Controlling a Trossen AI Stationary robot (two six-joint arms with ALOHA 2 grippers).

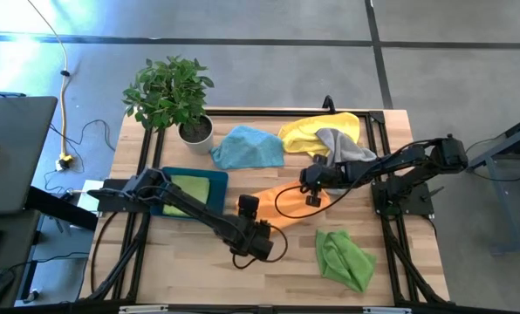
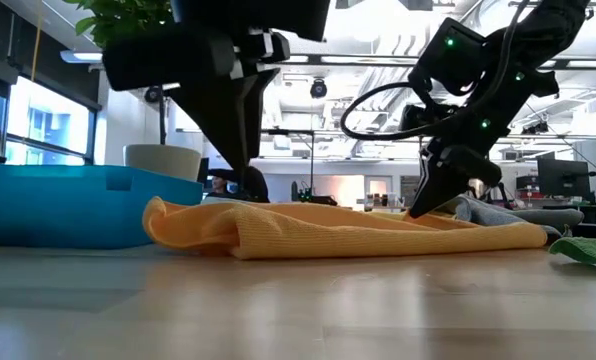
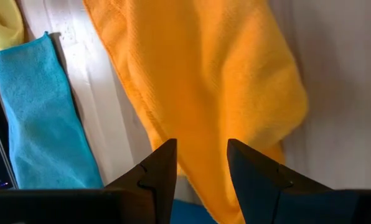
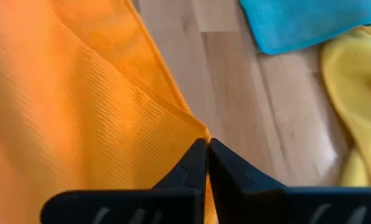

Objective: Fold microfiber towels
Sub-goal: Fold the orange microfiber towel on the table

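The orange towel [image 1: 282, 199] lies rumpled in the middle of the table, with a fold along it [image 2: 358, 232]. My left gripper [image 3: 201, 152] hangs open over the towel's left end [image 1: 247, 209], and the orange cloth shows past its two fingers. Whether it touches the cloth, I cannot tell. My right gripper [image 4: 206, 144] is shut at the towel's right part [image 1: 313, 201]. Light blue [image 1: 247, 146], yellow [image 1: 317, 131] and grey [image 1: 343, 148] towels lie at the far side. A lime green one [image 1: 343, 257] lies near right. My right gripper pinches the orange towel between its two fingertips at an edge corner [image 4: 195, 127], where a fold line runs out to the edge. The fingers slant down from the table's right side. The cloth stays on the table, slightly raised at the fingertips [image 2: 418, 212]. The number of layers does not show.
A dark teal tray [image 1: 168, 174] holding a folded lime green towel [image 1: 190, 187] stands at the left under my left arm. A potted plant [image 1: 173, 92] stands at the far left corner. Bare wood shows along the near edge [image 1: 277, 279].
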